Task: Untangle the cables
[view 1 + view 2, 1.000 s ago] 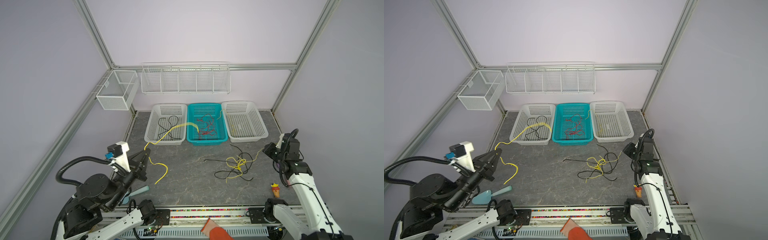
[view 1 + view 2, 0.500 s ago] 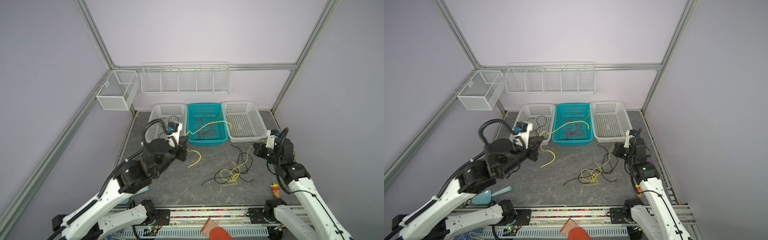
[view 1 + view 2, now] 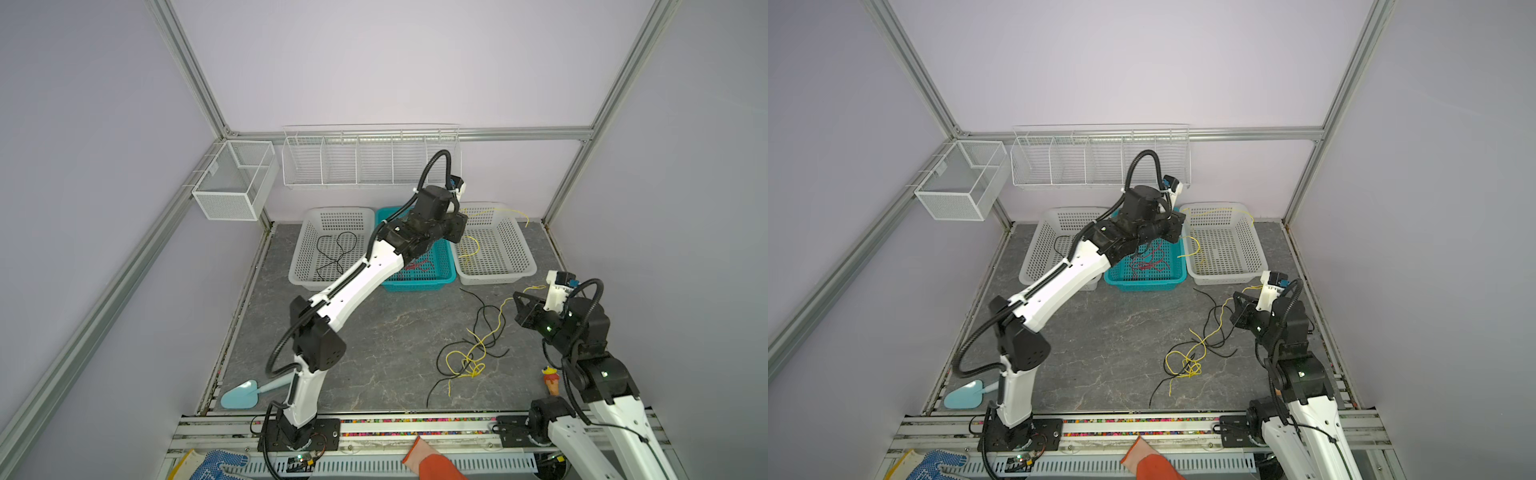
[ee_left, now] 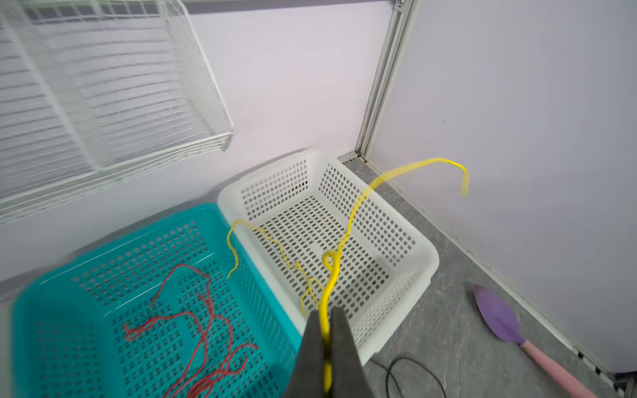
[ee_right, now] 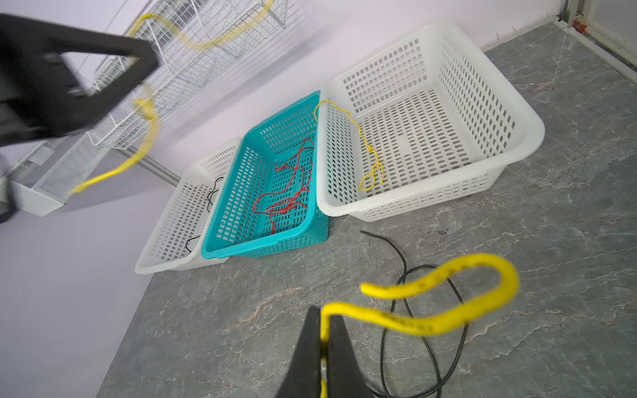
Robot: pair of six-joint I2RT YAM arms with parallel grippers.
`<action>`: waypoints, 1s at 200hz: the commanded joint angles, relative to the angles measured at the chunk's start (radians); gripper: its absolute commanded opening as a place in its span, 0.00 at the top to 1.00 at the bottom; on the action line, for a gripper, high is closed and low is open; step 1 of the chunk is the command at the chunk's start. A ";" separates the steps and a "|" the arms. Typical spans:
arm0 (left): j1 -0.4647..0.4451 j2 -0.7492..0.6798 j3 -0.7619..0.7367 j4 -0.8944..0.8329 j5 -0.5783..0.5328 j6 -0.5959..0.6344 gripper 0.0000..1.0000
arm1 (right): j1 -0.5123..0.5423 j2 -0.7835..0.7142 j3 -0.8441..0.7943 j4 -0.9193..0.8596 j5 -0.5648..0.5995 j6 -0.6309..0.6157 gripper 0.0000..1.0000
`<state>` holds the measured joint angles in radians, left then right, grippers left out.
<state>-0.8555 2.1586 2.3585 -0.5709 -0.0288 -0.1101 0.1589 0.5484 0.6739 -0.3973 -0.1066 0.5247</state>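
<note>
Top views, both: grey counter (image 3: 374, 332) carries three baskets in a row along the back wall, apparently one per colour. Left white basket (image 3: 299, 278) holds black cables (image 3: 336, 253). Teal basket (image 3: 1142, 284) holds red cables (image 3: 1148, 262). Right white basket (image 3: 498, 276) takes yellow.

Left arm (image 3: 353, 282) stretches diagonally over the teal basket to reach the right white one. Judged purpose: bring a freed yellow wire to its bin. Right arm (image 3: 582, 328) sits low at the counter's right edge, beside the tangle (image 3: 469, 357) of black and yellow cables. The tangle lies in front of the baskets, apart from them.

Left wrist view: left gripper (image 4: 325, 312) is pinched tight on a yellow cable (image 4: 348, 227), over the near corner of the right white basket. The cable arcs up across the basket, its far end in the air and blurred. A thin yellow cable (image 4: 272, 241) already lies inside, one end hooked over the rim toward the teal side.

Right wrist view: right gripper (image 5: 322, 310) is clamped on a yellow strand (image 5: 448, 320) that curls just past the tips. It probably holds the end that trails into the tangle, ready to draw it clear. A black loop (image 5: 427, 344) rests on the counter beneath.
</note>
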 commanded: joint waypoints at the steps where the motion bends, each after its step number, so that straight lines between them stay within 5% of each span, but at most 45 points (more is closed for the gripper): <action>1: 0.002 0.215 0.294 -0.161 0.042 0.018 1.00 | 0.005 -0.031 -0.014 -0.025 -0.037 0.020 0.94; 18: 0.003 0.220 0.191 -0.005 0.026 -0.005 1.00 | 0.006 -0.050 -0.005 -0.032 -0.047 0.020 0.94; 77: -0.006 0.406 0.323 0.152 0.088 -0.126 0.96 | 0.008 -0.081 0.015 -0.053 -0.091 0.014 0.94; 113: -0.025 0.437 0.335 0.179 0.076 -0.134 0.74 | 0.008 -0.120 0.033 -0.083 -0.091 0.011 0.94; 175: -0.026 0.259 0.283 0.118 0.069 -0.080 0.38 | 0.008 -0.110 0.052 -0.100 -0.088 0.016 0.94; 200: -0.033 0.077 0.078 0.111 0.075 -0.049 0.34 | 0.008 -0.092 0.079 -0.112 -0.082 0.017 0.94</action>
<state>-0.8833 2.4458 2.5740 -0.4580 0.0444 -0.2043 0.1600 0.4419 0.7094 -0.5041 -0.1818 0.5316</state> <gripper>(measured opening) 0.651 0.064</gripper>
